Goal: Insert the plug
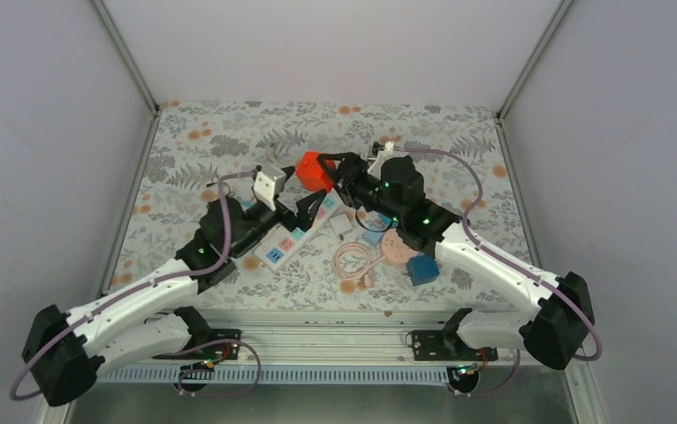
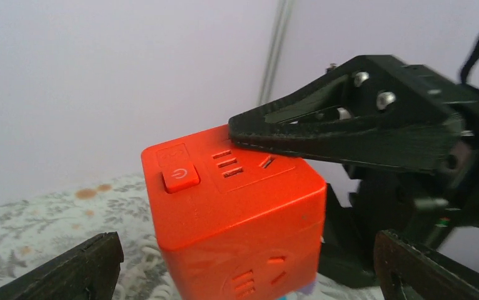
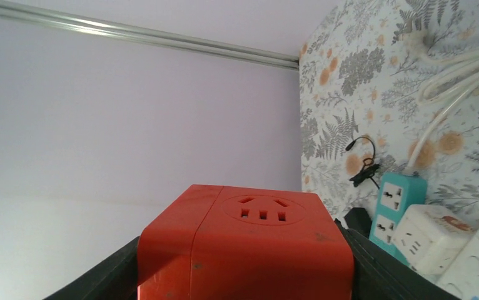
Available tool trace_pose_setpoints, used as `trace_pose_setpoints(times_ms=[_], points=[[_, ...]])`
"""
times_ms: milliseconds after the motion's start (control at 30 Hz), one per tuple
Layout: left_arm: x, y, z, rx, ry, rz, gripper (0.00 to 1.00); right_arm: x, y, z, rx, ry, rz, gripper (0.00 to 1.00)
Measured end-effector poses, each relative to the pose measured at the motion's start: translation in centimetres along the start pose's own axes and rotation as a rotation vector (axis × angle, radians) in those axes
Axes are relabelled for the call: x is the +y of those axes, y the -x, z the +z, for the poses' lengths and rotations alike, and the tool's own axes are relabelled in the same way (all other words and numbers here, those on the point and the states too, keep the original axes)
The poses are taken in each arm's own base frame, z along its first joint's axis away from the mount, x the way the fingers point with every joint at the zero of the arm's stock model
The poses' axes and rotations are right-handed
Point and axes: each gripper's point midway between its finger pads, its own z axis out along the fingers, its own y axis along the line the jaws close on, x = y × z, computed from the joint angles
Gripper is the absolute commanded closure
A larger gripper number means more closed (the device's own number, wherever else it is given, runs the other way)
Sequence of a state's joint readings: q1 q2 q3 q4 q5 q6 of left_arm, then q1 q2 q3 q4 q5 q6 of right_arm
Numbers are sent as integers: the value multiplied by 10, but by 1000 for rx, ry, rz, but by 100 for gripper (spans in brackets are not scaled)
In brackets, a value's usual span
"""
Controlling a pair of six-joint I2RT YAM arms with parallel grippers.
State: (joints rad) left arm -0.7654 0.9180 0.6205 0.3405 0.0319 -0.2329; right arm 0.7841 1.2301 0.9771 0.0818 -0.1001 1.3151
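The red socket cube (image 1: pixel 315 170) was held high above the middle of the table (image 1: pixel 229 132), somewhat toward its far edge. The right fingers (image 3: pixel 374 272) were clenched on it from two sides, one of them lying across the face with the power button. The left fingers (image 2: pixel 74 265) stood released and wide apart, just short of the cube and touching nothing. We could not pick out plug pins on the cube, but it was clearly held well above the table.

We judged the grip to be the main risk. The cube's faces looked smooth, and one finger seemed to bear near an edge, so any push into a socket could twist the cube or let it slide out. The two arms were crowded close, so if the left fingers closed in they might strike the right ones rather than the cube. The white power strip (image 1: pixel 292 237) lay loose just beside the left arm, and we thought pressing on it unsteadied could shove it aside and spoil the alignment.
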Motion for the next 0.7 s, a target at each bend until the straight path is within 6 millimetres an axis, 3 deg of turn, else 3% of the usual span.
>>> trace_pose_setpoints(times_ms=[233,367,433,500,633,700], points=[[20,-16,31,-33,157,46,0,5,2,14,4,18,94,34],[23,-17,42,-75,187,42,6,5,2,17,8,26,109,33],[23,-15,44,-101,197,46,13,4,3,18,10,25,114,33],[24,-10,46,-130,204,54,28,4,4,18,12,26,119,33],[22,-5,47,-163,205,69,43,5,8,17,17,36,129,34],[21,-3,46,-176,204,77,48,8,7,17,28,49,126,29]])
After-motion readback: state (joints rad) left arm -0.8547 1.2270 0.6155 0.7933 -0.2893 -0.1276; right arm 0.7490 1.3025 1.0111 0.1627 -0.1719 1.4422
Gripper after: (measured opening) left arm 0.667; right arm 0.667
